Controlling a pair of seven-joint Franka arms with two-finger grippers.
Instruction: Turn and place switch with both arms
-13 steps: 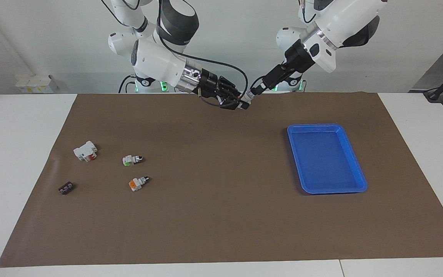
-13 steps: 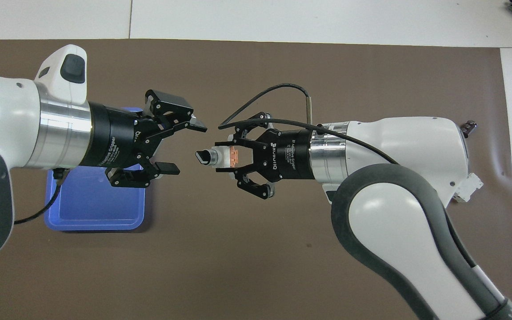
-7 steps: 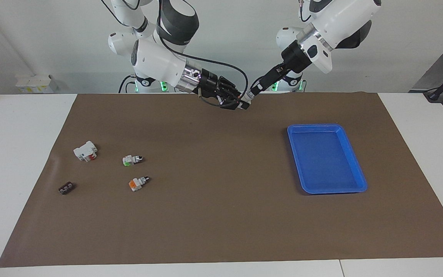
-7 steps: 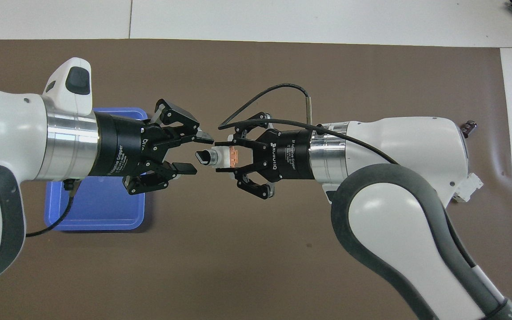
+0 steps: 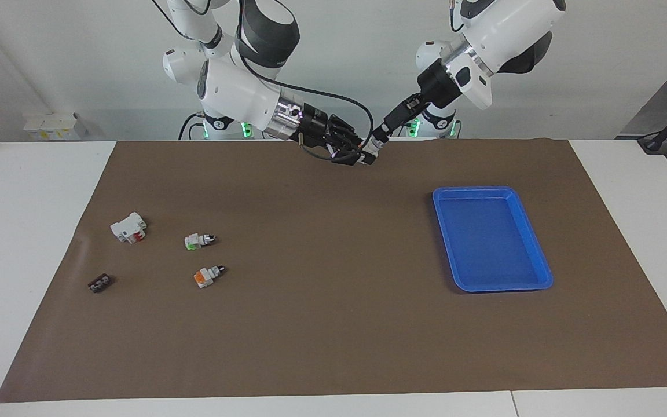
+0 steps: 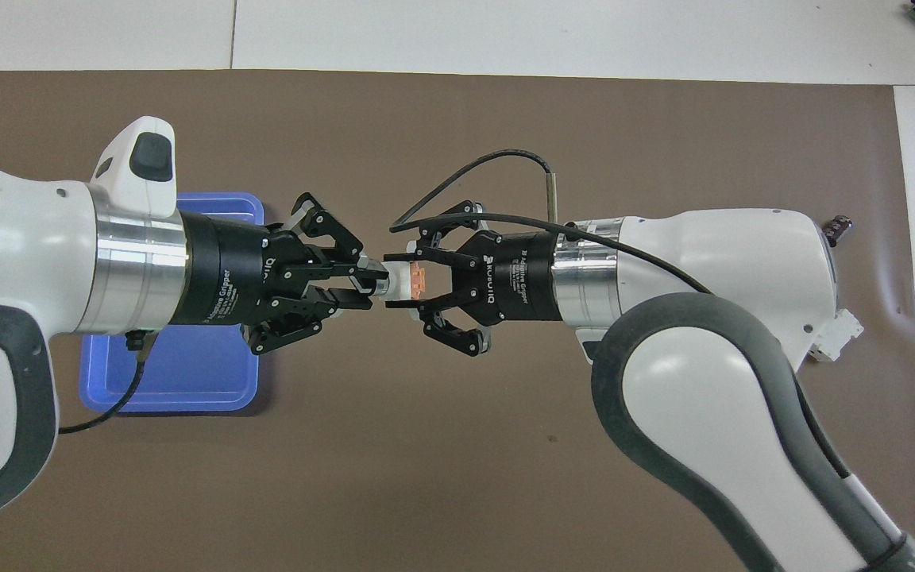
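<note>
The switch (image 6: 403,280) has a white body and an orange-red block; it is held in the air over the middle of the brown mat (image 6: 457,445). My right gripper (image 6: 410,282) is shut on its body. My left gripper (image 6: 366,284) is closing its fingers around the black knob end, which they hide. In the facing view the two grippers meet tip to tip at the switch (image 5: 368,155), the right gripper (image 5: 359,156) slanting down and the left gripper (image 5: 375,145) slanting down onto it.
A blue tray (image 5: 491,237) lies toward the left arm's end of the mat. Toward the right arm's end lie a green-ended switch (image 5: 197,240), a paler orange switch (image 5: 206,276), a white block with red (image 5: 128,227) and a small black part (image 5: 99,283).
My left gripper moved in toward the switch and is closing its open fingers on the black knob. My right gripper kept still with the switch.
</note>
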